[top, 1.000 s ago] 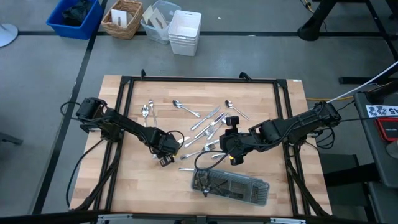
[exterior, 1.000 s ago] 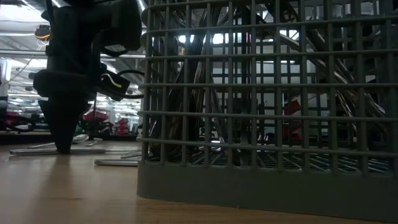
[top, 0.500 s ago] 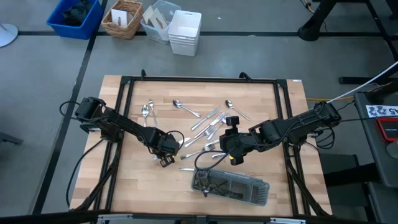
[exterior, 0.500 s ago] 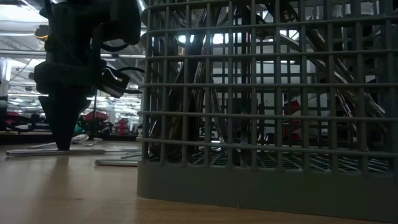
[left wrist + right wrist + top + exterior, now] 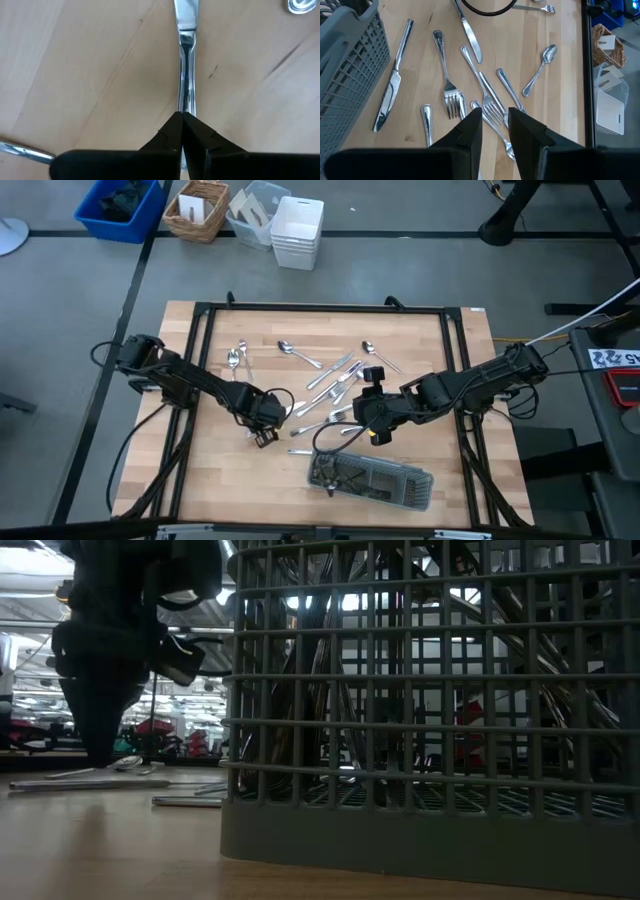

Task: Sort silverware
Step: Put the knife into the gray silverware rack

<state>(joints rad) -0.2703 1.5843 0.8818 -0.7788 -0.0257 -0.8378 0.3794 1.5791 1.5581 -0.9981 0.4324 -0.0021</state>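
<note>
Now left pincer [image 5: 182,116] is shut above a knife [image 5: 186,75].

Grey floor [image 5: 60,330] all round the wooden table [image 5: 215,470]. Behind the table: blue bin [image 5: 120,208], wicker basket [image 5: 197,210], white tubs [image 5: 297,232].

shiny silverware [image 5: 330,385] scattered flat mid-table

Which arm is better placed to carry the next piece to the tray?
Left. Its hand is shut just above a knife lying on the table; the right hand hovers open over forks, holding nothing.
</note>
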